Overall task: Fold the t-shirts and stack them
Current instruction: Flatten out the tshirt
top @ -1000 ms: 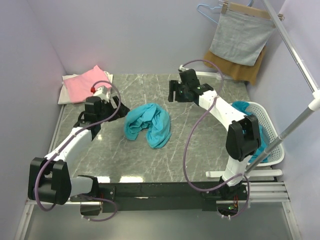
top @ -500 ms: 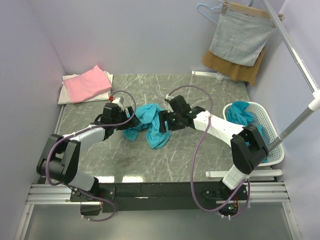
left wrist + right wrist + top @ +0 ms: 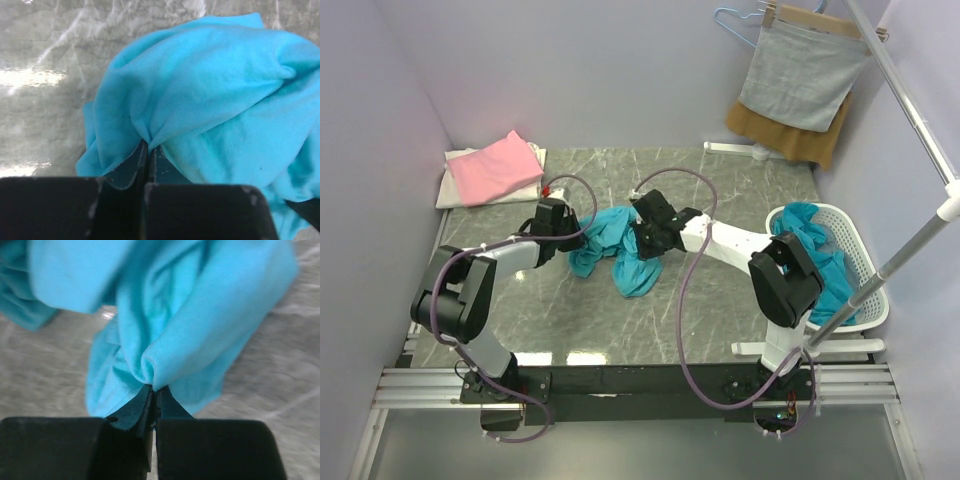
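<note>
Grey marbled table (image 3: 720, 290) with crumpled teal t-shirt (image 3: 632, 272) mid-surface, white t-shirt (image 3: 455, 186) far-left.

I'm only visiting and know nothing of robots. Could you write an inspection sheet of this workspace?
Surface: grey marbled table.
Job's things: crumpled teal t-shirt mid-table; pink t-shirt on white t-shirt, far-left corner; more teal fabric in basket, right.
Clutter: grey cloth and mustard-brown cloth hanging, far right.
End effectors: left end effector and right end effector both shut on the crumpled shirt.
Cables: purple cables loop along both arms.
Surroundings: lavender walls, metal pole right.
</note>
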